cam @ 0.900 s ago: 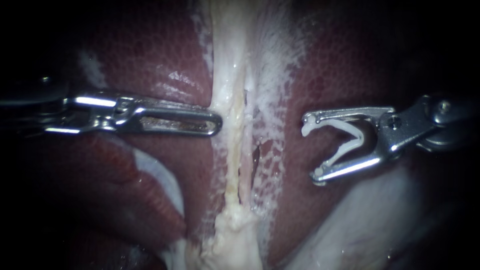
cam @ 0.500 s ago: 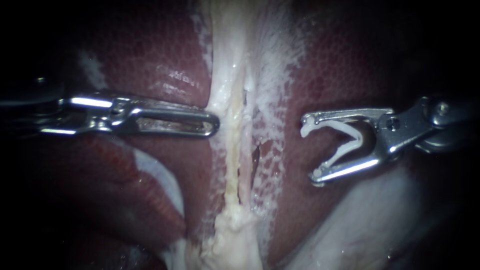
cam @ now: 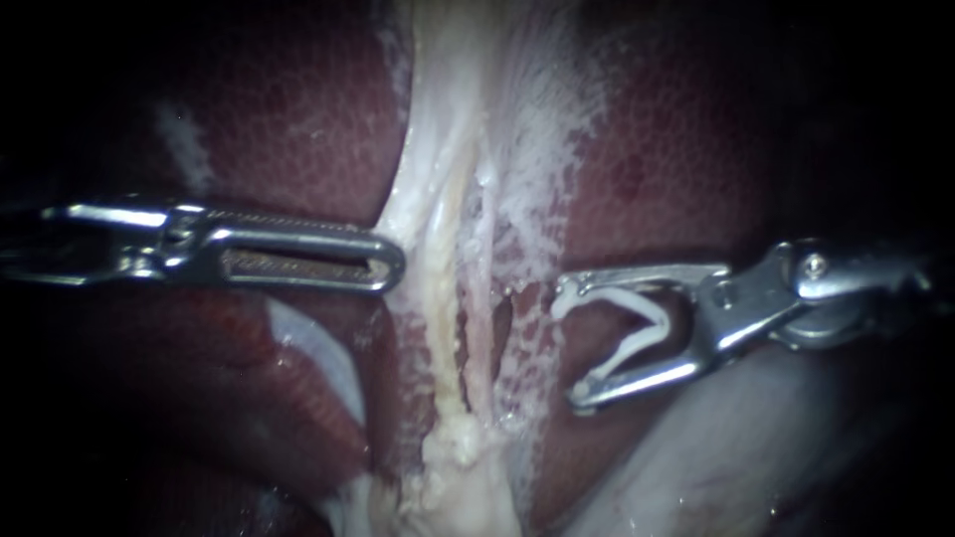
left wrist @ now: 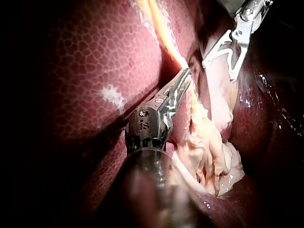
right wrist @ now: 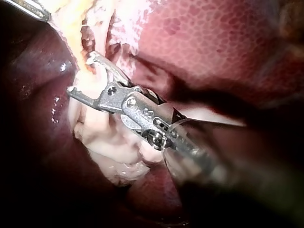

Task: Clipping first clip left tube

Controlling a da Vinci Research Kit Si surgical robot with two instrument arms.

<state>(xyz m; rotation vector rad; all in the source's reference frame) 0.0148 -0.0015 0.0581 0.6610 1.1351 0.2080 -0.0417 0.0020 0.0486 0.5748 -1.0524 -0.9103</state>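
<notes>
A pale band of tissue runs down the middle of the endoscope view. In it lie a yellowish-white left tube and a pinker right tube. My left instrument comes in level, its slotted jaws shut on the band's left edge, which bows toward it. My right instrument sits just right of the tubes without touching them. Its jaws stand wide apart and carry an open white clip. In the left wrist view my left instrument grips the yellowish strand. The right wrist view shows my right instrument at the band's edge.
Dark red liver lies on both sides of the band. A lumpy white mass of tissue sits at the band's lower end. Pale smooth tissue lies under my right instrument. A small slit opens beside the right tube.
My left instrument has drawn back to the left, pulling the band's edge with it. My right instrument has moved left and down, closer to the tubes, with the clip still open.
</notes>
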